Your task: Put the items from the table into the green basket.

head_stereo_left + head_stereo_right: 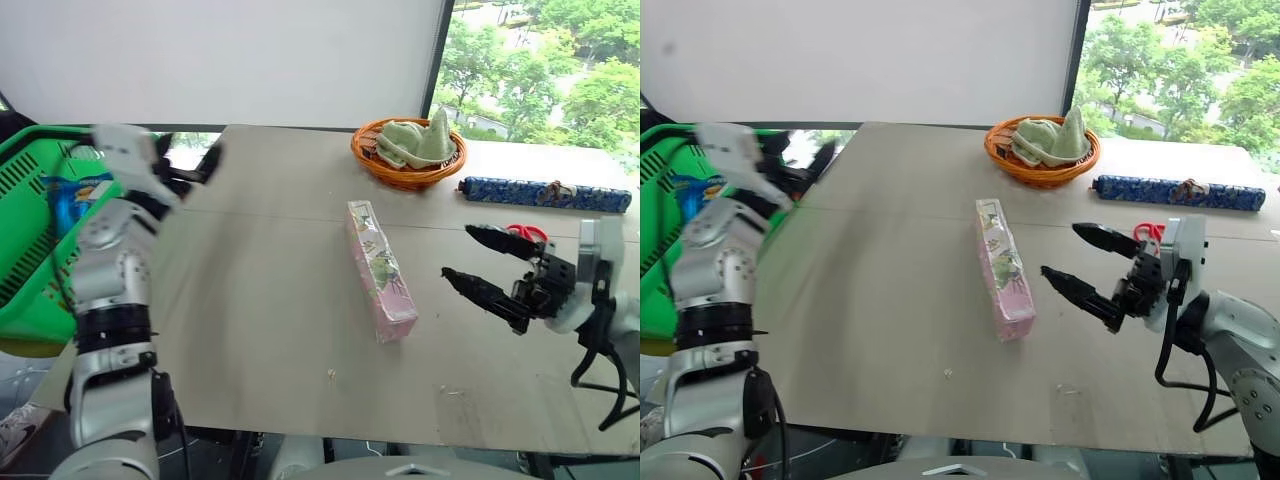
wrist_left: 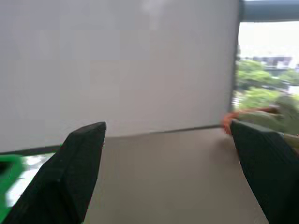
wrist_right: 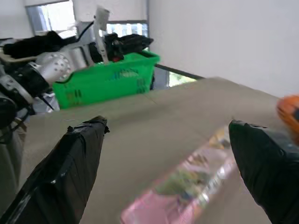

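While the pink box (image 1: 380,271) is lying flat mid-counter (image 1: 260,340), running lengthwise away from the robot, the right gripper (image 1: 485,265) is hovering just beside its near end, jaws spread wide, nothing held. Best approach, I judge: the jaws should be straddling the box across its narrow width, near the middle of its length so it isn't tipping when lifted; closing on an end would be risking a swing. Scissors (image 1: 527,234) are sitting close behind that gripper, so the arm should be keeping clear of them.

Left gripper (image 1: 195,166) is standing wide and empty at the counter's left edge, next to the green basket (image 1: 25,180).

Containers: the green basket is sitting off the counter's left side, holding a blue packet (image 1: 75,195); more contents can't be made out. Bottle not spotted on the counter. Orange wicker basket (image 1: 408,172) at the far edge is holding green cloths (image 1: 418,142). Blue roll (image 1: 545,193) is lying beside it.
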### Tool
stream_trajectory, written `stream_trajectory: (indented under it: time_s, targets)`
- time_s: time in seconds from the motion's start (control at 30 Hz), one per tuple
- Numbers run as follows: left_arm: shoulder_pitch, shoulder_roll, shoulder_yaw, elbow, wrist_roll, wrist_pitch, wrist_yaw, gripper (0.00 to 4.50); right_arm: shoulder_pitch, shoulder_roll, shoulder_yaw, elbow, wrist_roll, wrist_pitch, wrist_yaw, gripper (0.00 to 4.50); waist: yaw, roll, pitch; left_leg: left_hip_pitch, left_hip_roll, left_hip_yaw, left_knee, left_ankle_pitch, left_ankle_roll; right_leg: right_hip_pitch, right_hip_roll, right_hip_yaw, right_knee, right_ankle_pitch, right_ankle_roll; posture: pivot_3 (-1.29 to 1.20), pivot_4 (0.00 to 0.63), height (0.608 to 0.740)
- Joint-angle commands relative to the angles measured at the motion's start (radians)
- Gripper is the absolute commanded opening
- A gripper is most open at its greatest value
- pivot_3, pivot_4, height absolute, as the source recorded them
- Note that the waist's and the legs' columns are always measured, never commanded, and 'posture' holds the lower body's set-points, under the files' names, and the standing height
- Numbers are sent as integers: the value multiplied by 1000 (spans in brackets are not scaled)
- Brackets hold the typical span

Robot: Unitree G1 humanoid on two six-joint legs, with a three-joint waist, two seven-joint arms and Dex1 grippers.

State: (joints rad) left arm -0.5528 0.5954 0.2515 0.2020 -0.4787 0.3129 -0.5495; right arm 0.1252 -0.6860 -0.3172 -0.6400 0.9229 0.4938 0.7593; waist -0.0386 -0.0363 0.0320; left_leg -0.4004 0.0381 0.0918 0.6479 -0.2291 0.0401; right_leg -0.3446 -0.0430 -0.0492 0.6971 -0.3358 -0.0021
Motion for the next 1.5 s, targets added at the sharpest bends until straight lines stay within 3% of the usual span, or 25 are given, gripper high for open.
stream_trajectory:
  time_s: [0.03, 0.17, 0.37, 0.47, 0.57, 0.83, 1.1, 1.27, 1.37, 1.5]
  targets:
    - [9, -30, -109, -205, -26, 207, 25, 4457, 79, -18, -113, 15, -53, -68, 51, 4500, -13, 2, 1, 0, 0, 0, 0, 0, 0, 0, 1, 0, 0, 0, 0, -139, 0, 740]
    - [34, -76, -220, -388, -54, 436, 82, 4457, 167, -10, -200, 50, -95, -113, 78, 4500, -43, 7, 0, 3, 2, 1, 0, 0, 1, 0, 5, 4, 1, 0, 0, -198, 0, 740]
    - [73, -186, -231, -588, -30, 866, 362, 4457, 261, 25, -257, 35, -124, -158, 83, 4500, -65, 14, -1, 4, 2, 1, 0, -2, 2, 1, 7, 6, 1, 0, 1, -247, 12, 740]
    - [88, -241, -234, -653, 2, 988, 454, 4457, 291, 40, -276, 25, -128, -168, 78, 4500, -66, 15, 0, 4, 2, 1, 0, -2, 3, 1, 8, 8, 1, -1, 1, -258, 19, 740]
    - [95, -305, -290, -642, 55, 1016, 520, 4457, 313, 53, -279, 7, -129, -173, 69, 4500, -64, 15, 0, 4, 2, 1, 0, -2, 3, 1, 8, 8, 1, -1, 1, -277, 27, 740]
    - [70, -552, -287, -525, 123, 1033, 609, 4457, 330, 65, -273, -16, -135, -178, 56, 4500, -63, 17, 2, 4, 1, 1, 0, -2, 3, 2, 8, 9, -1, 0, 2, -292, 26, 740]
    - [26, -679, -198, -455, 187, 1166, 675, 4457, 302, 67, -241, -10, -146, -181, 51, 4500, -74, 18, 1, 4, 1, 1, 0, -2, 3, 2, 9, 9, -1, -1, 2, -293, 23, 740]
    - [8, -699, -199, -424, 206, 1204, 664, 4457, 290, 71, -223, -11, -158, -182, 52, 4500, -79, 18, 1, 4, 1, 1, 0, -2, 3, 2, 9, 9, -1, -1, 3, -296, 23, 740]
    - [4, -706, -192, -426, 219, 1220, 668, 3763, 286, 72, -217, -13, -162, -183, 50, 4500, -82, 18, 1, 4, 1, 1, 0, -2, 3, 2, 9, 9, -1, -1, 3, -298, 23, 740]
    - [2, -706, -189, -422, 241, 1224, 670, 1894, 283, 74, -211, -15, -165, -184, 49, 4500, -83, 19, 1, 4, 1, 1, 0, -2, 3, 2, 9, 9, -1, -1, 3, -295, 22, 740]
